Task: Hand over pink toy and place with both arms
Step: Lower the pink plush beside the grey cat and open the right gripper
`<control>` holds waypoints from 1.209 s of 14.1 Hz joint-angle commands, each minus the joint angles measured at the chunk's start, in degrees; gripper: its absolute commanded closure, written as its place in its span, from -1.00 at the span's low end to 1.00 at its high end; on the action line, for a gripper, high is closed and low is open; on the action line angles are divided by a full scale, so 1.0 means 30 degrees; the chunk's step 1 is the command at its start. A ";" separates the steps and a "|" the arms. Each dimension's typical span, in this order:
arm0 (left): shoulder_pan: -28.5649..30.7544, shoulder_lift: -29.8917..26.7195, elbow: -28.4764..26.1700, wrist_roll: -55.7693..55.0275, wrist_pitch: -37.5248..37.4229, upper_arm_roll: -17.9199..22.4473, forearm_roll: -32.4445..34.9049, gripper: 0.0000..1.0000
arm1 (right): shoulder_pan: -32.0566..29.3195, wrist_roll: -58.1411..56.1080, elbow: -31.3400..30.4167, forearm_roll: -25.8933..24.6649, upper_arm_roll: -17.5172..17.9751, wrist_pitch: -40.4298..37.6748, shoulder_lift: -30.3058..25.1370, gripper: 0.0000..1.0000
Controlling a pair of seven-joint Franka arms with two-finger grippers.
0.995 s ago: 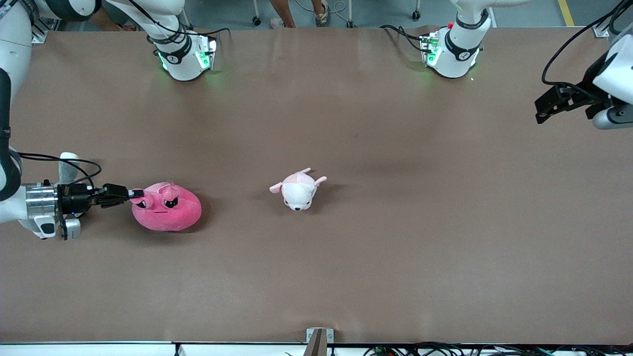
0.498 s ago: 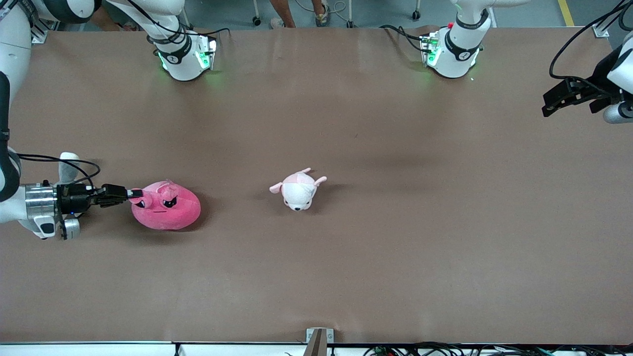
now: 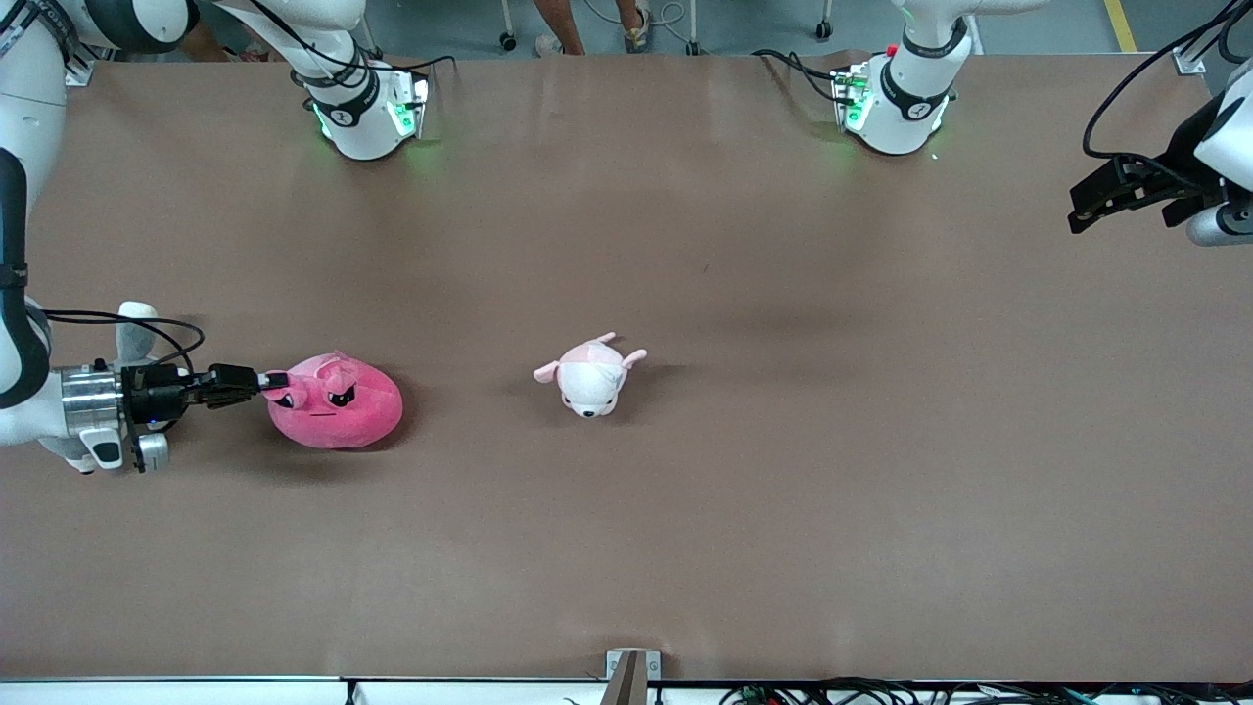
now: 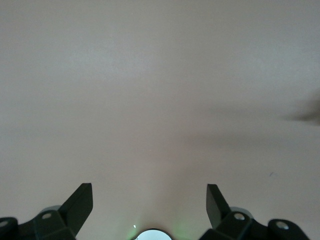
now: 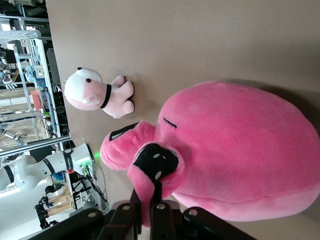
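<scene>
The pink toy (image 3: 338, 403), a round hot-pink plush with angry dark eyes, lies toward the right arm's end of the table. My right gripper (image 3: 266, 380) is shut on a fold of the plush at its edge; in the right wrist view the fingers (image 5: 161, 210) pinch pink fabric beside a dark eye patch of the pink toy (image 5: 240, 155). My left gripper (image 3: 1082, 208) hangs open and empty over the left arm's end of the table; the left wrist view shows its fingertips (image 4: 80, 202) spread wide over bare table.
A smaller pale pink-and-white plush animal (image 3: 590, 373) lies near the table's middle; it also shows in the right wrist view (image 5: 97, 93). A white rounded object (image 3: 135, 328) shows by the right wrist. The arm bases (image 3: 367, 113) stand along the table's edge farthest from the front camera.
The right gripper has barely moved the pink toy, still pinching it. The left gripper rose a little and then came back slightly.
</scene>
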 commanded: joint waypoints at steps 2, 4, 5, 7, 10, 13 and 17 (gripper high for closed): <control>-0.0021 -0.0365 -0.0406 0.0212 0.0252 0.0058 -0.0283 -1.00 | -0.0345 0.0069 0.0253 -0.0943 0.0303 -0.0300 0.0281 0.94; -0.0021 -0.0307 -0.0348 0.0212 0.0281 0.0058 -0.0283 -1.00 | -0.0433 0.0010 0.0253 -0.1267 0.0303 -0.0154 0.0633 0.58; -0.0079 -0.0277 -0.0348 0.0212 0.0310 0.0058 -0.0283 -1.00 | -0.0404 0.0039 0.0282 -0.1413 0.0303 -0.0124 0.0692 0.44; -0.0108 -0.0248 -0.0377 0.0212 0.0514 0.0029 -0.0312 -1.00 | -0.0432 0.0126 0.0456 -0.1414 0.0274 -0.0153 0.0576 -0.99; -0.0079 -0.0131 -0.0436 0.0212 0.1013 0.0028 -0.0575 -1.00 | -0.0404 0.0215 0.1887 -0.1939 0.0244 -0.0328 0.0458 -1.00; -0.0079 -0.0160 -0.0436 0.0300 0.0955 -0.0001 -0.0808 -1.00 | -0.0346 0.0654 0.2536 -0.3107 0.0273 -0.0358 -0.0097 -1.00; 0.0009 -0.0189 -0.0436 0.0476 0.0867 0.0028 -0.1162 -1.00 | -0.0141 0.0916 0.3327 -0.4925 0.0215 -0.0358 -0.1415 -1.00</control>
